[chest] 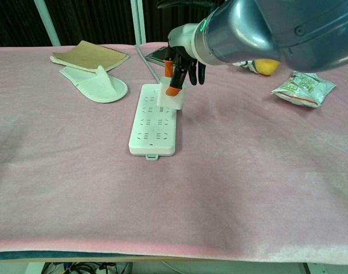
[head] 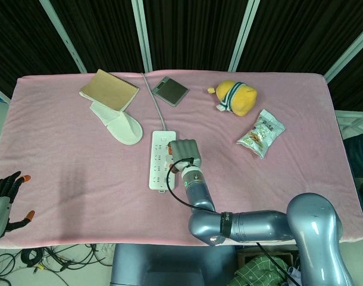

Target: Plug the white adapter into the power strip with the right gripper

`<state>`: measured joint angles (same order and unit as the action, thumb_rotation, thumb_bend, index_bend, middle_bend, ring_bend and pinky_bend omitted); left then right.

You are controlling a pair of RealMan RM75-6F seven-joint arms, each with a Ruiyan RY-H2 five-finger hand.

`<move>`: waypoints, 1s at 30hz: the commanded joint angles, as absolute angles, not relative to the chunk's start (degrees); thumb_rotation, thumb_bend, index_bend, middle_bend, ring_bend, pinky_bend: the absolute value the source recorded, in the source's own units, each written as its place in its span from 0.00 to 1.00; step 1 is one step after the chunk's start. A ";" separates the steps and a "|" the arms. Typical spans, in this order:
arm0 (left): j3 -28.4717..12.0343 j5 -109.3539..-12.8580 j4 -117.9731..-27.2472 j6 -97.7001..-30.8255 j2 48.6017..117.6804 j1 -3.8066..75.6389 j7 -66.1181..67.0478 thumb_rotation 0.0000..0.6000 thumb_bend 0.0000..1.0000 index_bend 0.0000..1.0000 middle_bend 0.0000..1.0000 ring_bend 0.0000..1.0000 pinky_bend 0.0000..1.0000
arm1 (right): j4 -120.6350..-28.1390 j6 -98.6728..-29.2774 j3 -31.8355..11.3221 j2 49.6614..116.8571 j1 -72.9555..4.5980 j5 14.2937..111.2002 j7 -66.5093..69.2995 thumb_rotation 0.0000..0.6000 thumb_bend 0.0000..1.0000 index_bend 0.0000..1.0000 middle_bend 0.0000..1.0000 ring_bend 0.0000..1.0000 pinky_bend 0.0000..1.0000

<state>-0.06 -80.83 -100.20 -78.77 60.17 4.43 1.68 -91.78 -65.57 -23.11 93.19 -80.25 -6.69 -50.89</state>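
A white power strip [head: 160, 159] [chest: 154, 119] lies mid-table on the pink cloth, its grey cable running to the back. My right hand [head: 182, 154] [chest: 183, 61] holds the white adapter [chest: 170, 97] from above with orange-tipped fingers [chest: 174, 87]. The adapter sits upright against the strip's right side near its far end; whether its prongs are in a socket I cannot tell. In the head view the hand covers the adapter. My left hand [head: 5, 199] hangs open off the table's left front corner, holding nothing.
At the back left lie a brown notebook [head: 109, 89] and a white slipper [head: 119, 124]. A grey wallet-like case [head: 170, 90] sits at the back centre, a yellow plush toy [head: 235, 98] and a snack packet [head: 261, 133] to the right.
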 commanded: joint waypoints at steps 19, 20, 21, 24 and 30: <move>-0.06 -80.60 -100.20 -79.35 59.89 3.98 1.23 1.00 0.28 0.11 0.01 0.00 0.00 | -92.05 -65.53 -21.99 95.07 -78.92 -1.73 -51.16 1.00 0.52 0.83 0.63 0.64 0.46; -0.06 -80.63 -100.22 -79.37 59.90 3.99 1.26 1.00 0.28 0.11 0.01 0.00 0.00 | -91.88 -65.70 -21.92 95.28 -78.91 -1.47 -51.18 1.00 0.52 0.83 0.63 0.64 0.46; -0.05 -80.67 -100.23 -79.38 59.91 3.99 1.31 1.00 0.28 0.11 0.01 0.00 0.00 | -91.71 -65.85 -21.89 95.46 -78.88 -1.22 -51.15 1.00 0.52 0.83 0.63 0.64 0.46; -0.05 -80.69 -100.20 -79.31 59.95 4.04 1.41 1.00 0.28 0.11 0.01 0.00 0.00 | -91.40 -66.21 -21.85 95.86 -78.60 -0.54 -50.89 1.00 0.52 0.83 0.63 0.64 0.46; -0.17 -80.64 -100.18 -79.44 60.05 4.04 1.48 1.00 0.28 0.11 0.01 0.00 0.00 | -90.85 -66.59 -20.98 96.25 -77.93 1.08 -51.10 1.00 0.52 0.83 0.63 0.64 0.46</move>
